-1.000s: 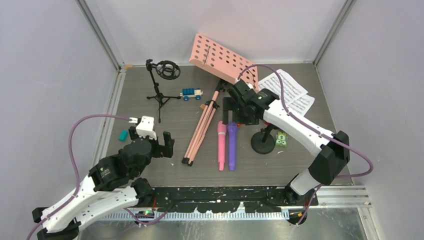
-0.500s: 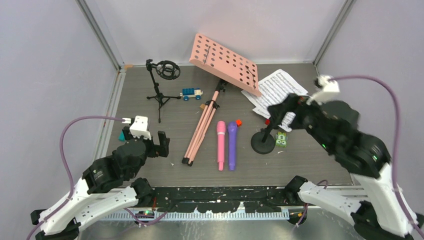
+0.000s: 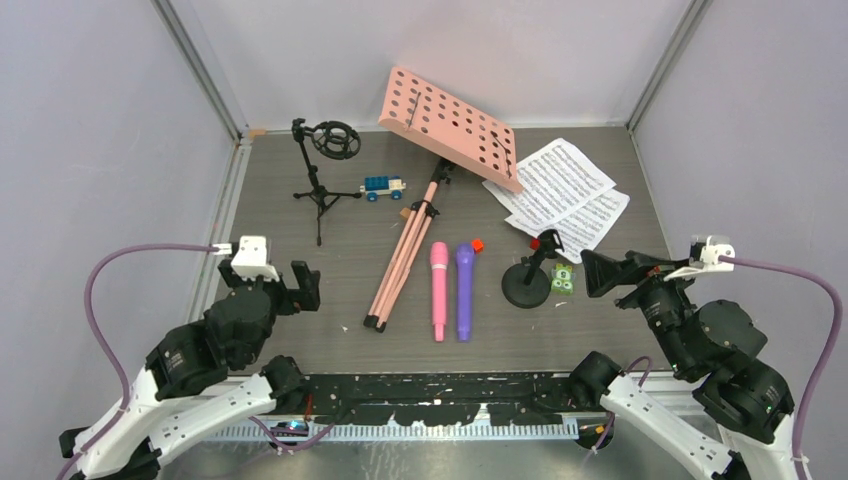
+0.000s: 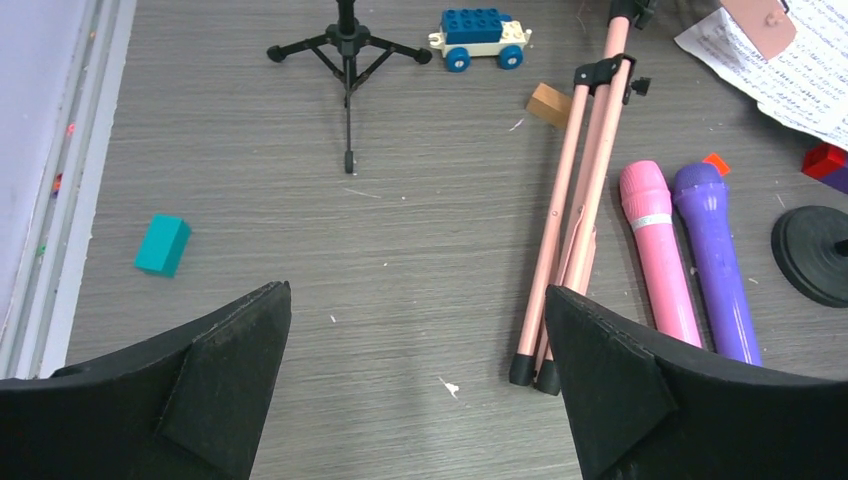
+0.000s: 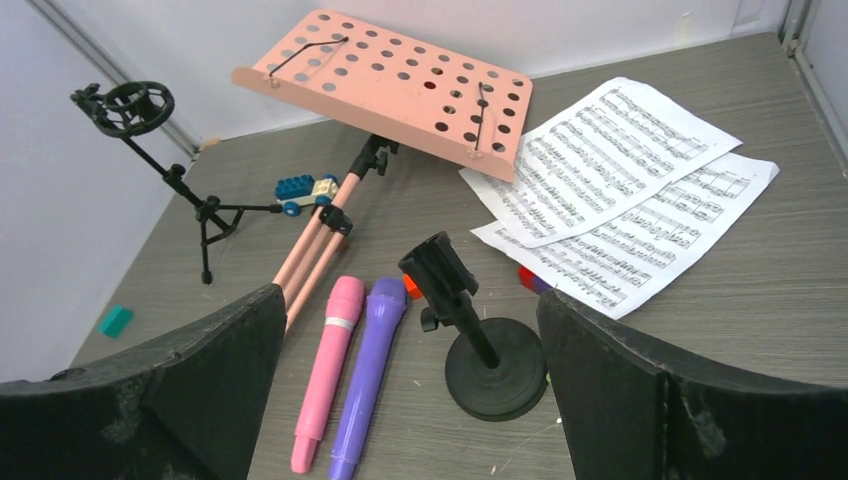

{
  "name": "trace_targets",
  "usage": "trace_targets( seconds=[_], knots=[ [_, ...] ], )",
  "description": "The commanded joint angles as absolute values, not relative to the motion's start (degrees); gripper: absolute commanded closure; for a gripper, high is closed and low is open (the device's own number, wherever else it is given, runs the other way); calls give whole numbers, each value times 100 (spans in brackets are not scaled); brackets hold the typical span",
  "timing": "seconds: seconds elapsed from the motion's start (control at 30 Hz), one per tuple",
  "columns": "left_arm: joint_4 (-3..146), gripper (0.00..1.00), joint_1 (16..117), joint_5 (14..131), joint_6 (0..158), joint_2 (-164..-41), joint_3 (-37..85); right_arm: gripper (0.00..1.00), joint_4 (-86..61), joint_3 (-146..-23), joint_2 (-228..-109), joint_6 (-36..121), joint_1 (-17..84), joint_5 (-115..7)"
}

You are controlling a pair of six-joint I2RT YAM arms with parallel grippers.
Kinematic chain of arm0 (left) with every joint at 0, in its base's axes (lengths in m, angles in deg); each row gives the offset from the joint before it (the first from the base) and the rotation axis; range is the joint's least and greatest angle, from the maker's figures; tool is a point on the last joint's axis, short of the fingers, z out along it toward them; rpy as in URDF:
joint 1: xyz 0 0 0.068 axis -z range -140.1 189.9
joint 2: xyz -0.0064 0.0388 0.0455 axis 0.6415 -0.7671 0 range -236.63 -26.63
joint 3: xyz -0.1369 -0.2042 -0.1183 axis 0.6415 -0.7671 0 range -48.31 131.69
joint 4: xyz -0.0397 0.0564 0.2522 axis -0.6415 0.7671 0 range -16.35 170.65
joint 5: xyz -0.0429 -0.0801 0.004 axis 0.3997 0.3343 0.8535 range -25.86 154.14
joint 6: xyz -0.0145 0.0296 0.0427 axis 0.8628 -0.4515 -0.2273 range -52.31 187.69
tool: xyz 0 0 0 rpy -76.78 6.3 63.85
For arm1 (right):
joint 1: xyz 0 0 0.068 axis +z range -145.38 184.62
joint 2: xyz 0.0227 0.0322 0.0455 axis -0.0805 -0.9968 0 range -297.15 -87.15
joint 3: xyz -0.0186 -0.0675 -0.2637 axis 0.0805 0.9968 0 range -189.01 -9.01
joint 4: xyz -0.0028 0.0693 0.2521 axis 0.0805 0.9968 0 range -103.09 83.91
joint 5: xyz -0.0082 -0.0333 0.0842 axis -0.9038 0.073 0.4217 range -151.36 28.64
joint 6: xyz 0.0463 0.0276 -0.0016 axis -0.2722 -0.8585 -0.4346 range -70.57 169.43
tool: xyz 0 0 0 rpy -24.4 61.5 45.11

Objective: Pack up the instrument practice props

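Note:
The pink perforated music rack lies at the back with its folded tripod legs pointing toward me; it also shows in the right wrist view. White sheet-music pages lie to its right. The pink microphone and purple microphone lie side by side mid-table. A round-base black mic mount stands right of them. A tripod black mic mount stands back left. My left gripper is open and empty at near left. My right gripper is open and empty at near right.
A blue toy car sits between the tripod mount and the rack. A teal block lies by the left wall. A green block and small red block lie near the round mount. A brown block sits by the legs.
My right arm has pulled back from over the rack stem and microphones to the near right, empty. My left gripper has drawn back slightly toward the near left.

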State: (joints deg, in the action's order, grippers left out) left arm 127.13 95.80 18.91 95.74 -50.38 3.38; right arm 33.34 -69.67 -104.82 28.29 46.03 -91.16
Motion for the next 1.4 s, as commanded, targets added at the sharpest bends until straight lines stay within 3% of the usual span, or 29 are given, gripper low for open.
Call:
trace_targets(
  seconds=[0.0,1.37],
  knots=[
    [12730,0,9578,1642,9669,-4872,165,0,2692,-6688,-10261,3128,4619,-9388],
    [12520,0,9576,1823,9456,-5467,55,0,2828,-6306,-9969,2974,4618,-9746]
  ],
)
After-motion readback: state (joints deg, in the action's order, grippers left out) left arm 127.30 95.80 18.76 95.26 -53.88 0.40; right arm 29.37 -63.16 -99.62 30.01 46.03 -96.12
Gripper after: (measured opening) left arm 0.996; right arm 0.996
